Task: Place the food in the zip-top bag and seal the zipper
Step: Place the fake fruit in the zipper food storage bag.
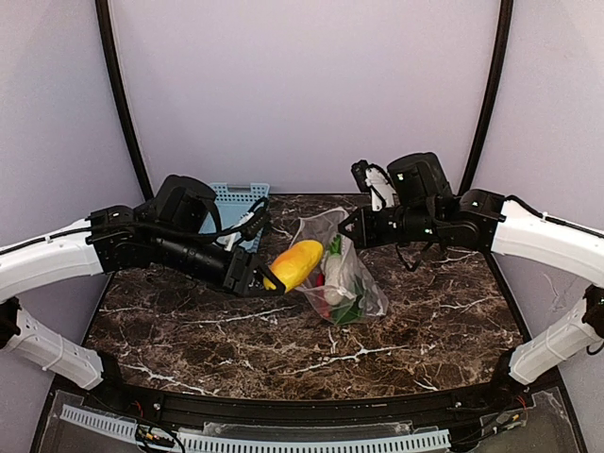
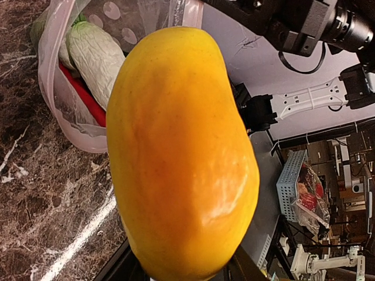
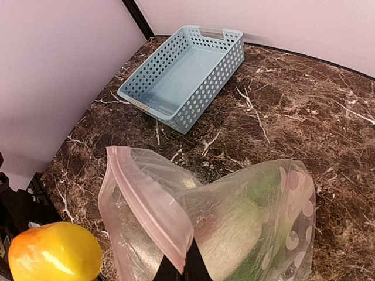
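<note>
Four toy vegetables [image 1: 294, 264], one bag [image 1: 317, 226], one basket [image 1: 236, 194]

The rounded food piece [image 1: 294, 264] sits between the left pincer's [image 1: 260, 276] fingers, above the table [image 1: 425, 321]. Just beyond it, toward the right pincer [image 1: 353, 226], the zip-top bag [image 1: 351, 283] hangs from that pincer by its zipper [image 3: 146, 202] edge, its bottom on the table. Other food pieces [image 2: 96, 58] lie inside the bag. The basket [image 1: 236, 196] lies behind the left pincer.

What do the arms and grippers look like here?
The left arm and right arm have white rounded link shells with black joint housings and forearms. Black cables loop over both wrists. The left gripper and right gripper are black; a white bracket sits by the right wrist.
</note>
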Motion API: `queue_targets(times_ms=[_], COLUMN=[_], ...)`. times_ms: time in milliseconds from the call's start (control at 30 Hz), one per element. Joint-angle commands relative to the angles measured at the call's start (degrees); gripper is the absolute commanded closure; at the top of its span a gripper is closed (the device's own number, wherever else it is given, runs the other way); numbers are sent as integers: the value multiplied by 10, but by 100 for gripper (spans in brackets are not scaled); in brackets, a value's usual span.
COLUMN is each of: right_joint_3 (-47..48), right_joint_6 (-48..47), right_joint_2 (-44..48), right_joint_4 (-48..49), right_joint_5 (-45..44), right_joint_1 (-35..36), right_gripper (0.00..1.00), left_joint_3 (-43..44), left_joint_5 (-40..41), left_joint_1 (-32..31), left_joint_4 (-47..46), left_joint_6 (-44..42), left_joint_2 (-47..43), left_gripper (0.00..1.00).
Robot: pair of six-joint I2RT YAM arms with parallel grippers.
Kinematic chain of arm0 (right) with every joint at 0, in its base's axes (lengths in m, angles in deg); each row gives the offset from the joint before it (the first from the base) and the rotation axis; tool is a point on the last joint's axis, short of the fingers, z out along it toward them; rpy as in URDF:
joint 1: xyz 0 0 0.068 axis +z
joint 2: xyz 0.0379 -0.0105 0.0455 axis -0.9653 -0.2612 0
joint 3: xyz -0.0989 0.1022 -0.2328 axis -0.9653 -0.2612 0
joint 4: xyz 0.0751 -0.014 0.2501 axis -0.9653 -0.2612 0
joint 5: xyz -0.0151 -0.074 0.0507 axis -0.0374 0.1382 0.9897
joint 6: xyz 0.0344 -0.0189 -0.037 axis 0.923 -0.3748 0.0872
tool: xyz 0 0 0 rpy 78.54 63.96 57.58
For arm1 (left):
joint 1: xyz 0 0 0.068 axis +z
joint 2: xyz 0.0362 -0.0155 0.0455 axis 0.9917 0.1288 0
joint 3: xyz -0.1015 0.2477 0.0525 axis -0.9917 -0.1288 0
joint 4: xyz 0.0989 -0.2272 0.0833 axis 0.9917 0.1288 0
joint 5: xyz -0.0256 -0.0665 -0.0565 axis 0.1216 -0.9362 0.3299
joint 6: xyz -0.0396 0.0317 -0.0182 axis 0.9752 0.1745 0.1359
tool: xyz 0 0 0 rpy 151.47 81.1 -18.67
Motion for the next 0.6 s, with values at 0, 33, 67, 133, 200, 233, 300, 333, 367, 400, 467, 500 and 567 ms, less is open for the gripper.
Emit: queue_targets(times_ms=[0, 33, 67, 133, 200, 233, 300, 333, 367, 400, 467, 500, 567], right_joint_3=[5, 5, 4, 4, 4, 5, 7, 8, 8, 8, 6, 5, 1], right_joint_6=[-4, -3, -2, -1, -1, -1, -3, -3, -4, -2, 0, 1, 3], right_joint_2=[0, 1, 2, 3, 3, 3, 1, 1, 1, 2, 4, 6, 10], right_joint_4=[20, 19, 20, 23, 29, 31, 32, 32, 32, 32, 32, 33, 35], right_joint_5=[5, 4, 3, 8, 15, 18, 21, 20, 18, 17, 15, 14, 10], right_joint_1=[4, 6, 9, 14, 20, 23, 30, 34, 38, 41, 49, 52, 59], right_gripper=[100, 100, 100, 100, 100, 100, 100, 100, 100, 100, 100, 100, 100], left_joint_3=[37, 41, 48, 54, 61, 65, 84, 89, 96, 98, 101, 101, 102], left_joint_5=[-12, -11, -11, -5, 7, 16, 21, 25, 26, 28, 29, 28, 27], left_joint_1=[-4, -4, -4, -4, -3, -3, -1, 0, 3, 4, 12, 16, 20], left_joint_4=[58, 63, 66, 67, 72, 76, 87, 91, 91, 90, 85, 81, 67], left_joint_6=[17, 19, 21, 26, 20, 14, 5, 3, 0, 0, 3, 6, 10], left_joint_2=[27, 37, 41, 50, 58, 68, 84, 89, 97, 101, 113, 115, 121], left_gripper=[69, 69, 69, 69, 70, 70, 71, 71, 71, 71, 71, 71, 71])
